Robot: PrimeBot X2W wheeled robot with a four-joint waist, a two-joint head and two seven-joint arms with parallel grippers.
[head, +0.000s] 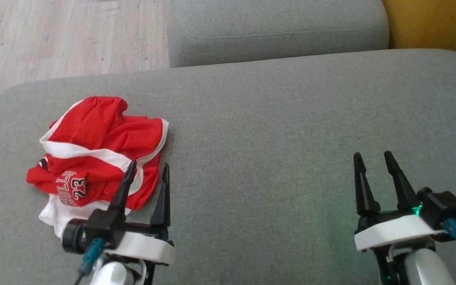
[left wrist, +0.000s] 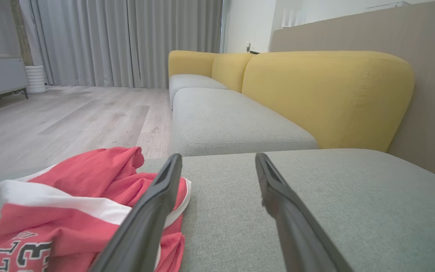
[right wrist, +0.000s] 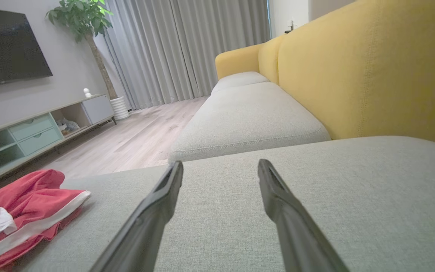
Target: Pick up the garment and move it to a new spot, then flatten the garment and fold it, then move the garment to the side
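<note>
The garment (head: 97, 146) is a red jersey with white trim and the number 23, lying crumpled on the left part of a grey sofa cushion (head: 271, 130). My left gripper (head: 149, 168) stands open just above the cushion at the garment's near right edge, its left finger over the red cloth and nothing between the jaws. In the left wrist view the garment (left wrist: 70, 200) lies to the left of the left gripper (left wrist: 217, 160). My right gripper (head: 372, 156) is open over bare cushion far to the right. The right wrist view has the garment (right wrist: 28, 207) at lower left, well clear of the right gripper (right wrist: 219, 166).
A second grey seat cushion (head: 275, 29) lies beyond this one, with yellow backrests (left wrist: 327, 94) along the right. Wooden floor (head: 61, 35) lies past the cushion's left and far edge. A TV cabinet (right wrist: 40, 128), a potted plant (right wrist: 85, 22) and grey curtains (left wrist: 127, 37) stand across the room.
</note>
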